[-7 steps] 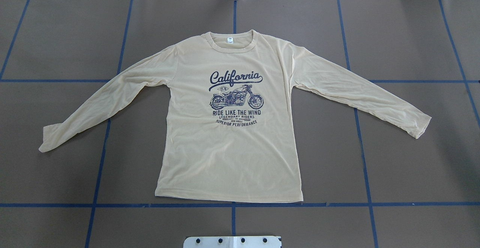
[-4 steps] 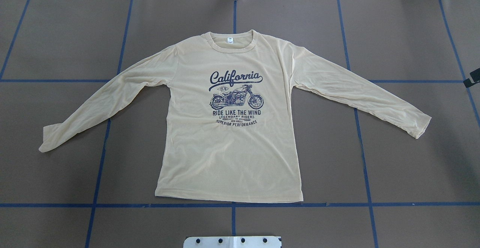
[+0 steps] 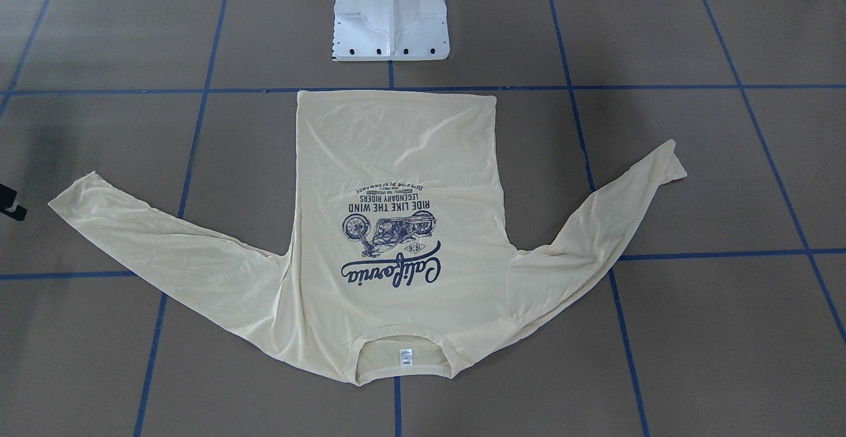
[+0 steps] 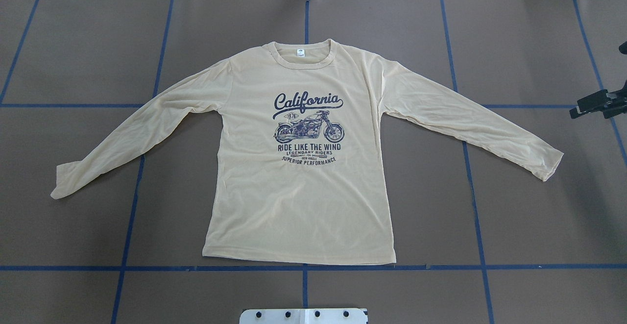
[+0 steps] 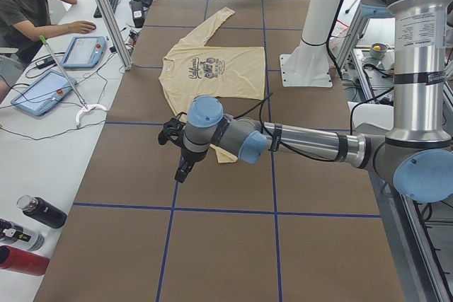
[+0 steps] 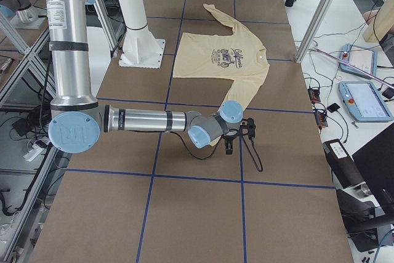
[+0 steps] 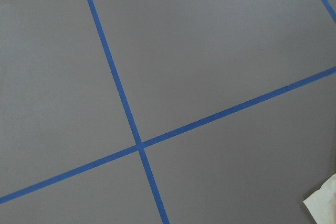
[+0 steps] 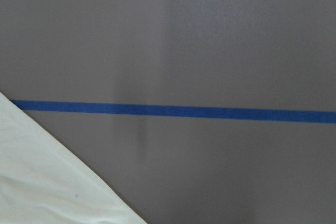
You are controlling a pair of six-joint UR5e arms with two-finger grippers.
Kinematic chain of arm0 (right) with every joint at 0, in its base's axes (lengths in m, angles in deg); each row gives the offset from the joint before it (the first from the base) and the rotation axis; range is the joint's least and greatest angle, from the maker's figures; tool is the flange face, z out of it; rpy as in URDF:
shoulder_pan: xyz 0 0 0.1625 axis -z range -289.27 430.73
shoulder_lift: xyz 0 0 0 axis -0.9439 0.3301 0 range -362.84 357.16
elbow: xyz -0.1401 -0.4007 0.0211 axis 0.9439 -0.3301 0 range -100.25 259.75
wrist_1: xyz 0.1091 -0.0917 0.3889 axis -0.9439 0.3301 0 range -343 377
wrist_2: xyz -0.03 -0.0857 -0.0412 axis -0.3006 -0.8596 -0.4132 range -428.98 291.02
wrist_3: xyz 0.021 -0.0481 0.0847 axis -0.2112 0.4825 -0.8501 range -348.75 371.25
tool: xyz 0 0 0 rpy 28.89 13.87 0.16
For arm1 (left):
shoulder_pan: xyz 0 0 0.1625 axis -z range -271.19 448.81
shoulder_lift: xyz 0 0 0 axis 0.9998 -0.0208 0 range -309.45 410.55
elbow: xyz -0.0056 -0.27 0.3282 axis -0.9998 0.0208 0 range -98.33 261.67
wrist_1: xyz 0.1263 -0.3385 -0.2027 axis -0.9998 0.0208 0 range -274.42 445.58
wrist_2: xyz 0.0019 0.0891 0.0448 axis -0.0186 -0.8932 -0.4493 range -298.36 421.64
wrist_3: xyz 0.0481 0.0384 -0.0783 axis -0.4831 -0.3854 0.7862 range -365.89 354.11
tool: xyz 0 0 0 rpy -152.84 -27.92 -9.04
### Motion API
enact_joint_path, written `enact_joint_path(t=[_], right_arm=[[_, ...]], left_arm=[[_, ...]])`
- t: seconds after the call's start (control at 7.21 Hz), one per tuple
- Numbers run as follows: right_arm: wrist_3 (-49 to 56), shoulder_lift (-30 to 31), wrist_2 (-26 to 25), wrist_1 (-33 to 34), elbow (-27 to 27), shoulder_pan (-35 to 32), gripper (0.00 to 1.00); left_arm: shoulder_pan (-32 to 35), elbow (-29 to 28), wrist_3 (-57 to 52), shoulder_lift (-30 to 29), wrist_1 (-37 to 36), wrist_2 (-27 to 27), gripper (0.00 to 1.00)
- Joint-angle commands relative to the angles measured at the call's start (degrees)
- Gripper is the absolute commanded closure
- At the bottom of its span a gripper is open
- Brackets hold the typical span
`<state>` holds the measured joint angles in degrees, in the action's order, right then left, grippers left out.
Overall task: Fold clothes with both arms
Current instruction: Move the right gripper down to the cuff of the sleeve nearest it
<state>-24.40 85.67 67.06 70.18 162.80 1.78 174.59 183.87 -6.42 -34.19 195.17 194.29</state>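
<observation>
Beyond the T-shirt [image 4: 303, 206] cuffs, left end effector [image 5: 181, 173] and right end effector [image 4: 580, 108] point down off level forearms; I can't tell their gap.

Bright, even light pours down from above onto the brown paper-covered table [image 4: 539, 216], with no glare anywhere. The pale cream-yellow long-sleeved T-shirt [image 4: 299, 206] throws barely a thin edge shadow. Over on the robot's right side, a soft grey shadow pools on the table. The right wrist view is soft: a faint vertical shadow streak crosses the blue tape line [image 8: 210, 112], and the cloth is nearly washed out.
</observation>
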Motion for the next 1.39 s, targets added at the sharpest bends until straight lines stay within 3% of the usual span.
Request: enact_joint_path(t=[0.0, 0.69, 0.97, 1.25], right_arm=[[-3.2, 2.4, 0.3, -2.6, 0.1, 2.6, 0.01], [-4.7, 4.2, -0.5, -3.9, -0.2, 6.5, 0.05], [-4.7, 4.1, -3.1, -3.9, -0.4, 7.8, 0.05], [-4.8, 3.8, -3.2, -3.9, -0.4, 7.8, 0.12]], left_arm=[[0.0, -0.2, 0.4, 0.0, 0.5, 0.2, 0.0], [-0.1, -0.6, 0.4, 0.0, 0.7, 0.0, 0.0], [-0.2, -0.8, 0.4, 0.1, 0.7, 0.1, 0.0], [-0.2, -0.8, 0.3, 0.1, 0.7, 0.1, 0.0]])
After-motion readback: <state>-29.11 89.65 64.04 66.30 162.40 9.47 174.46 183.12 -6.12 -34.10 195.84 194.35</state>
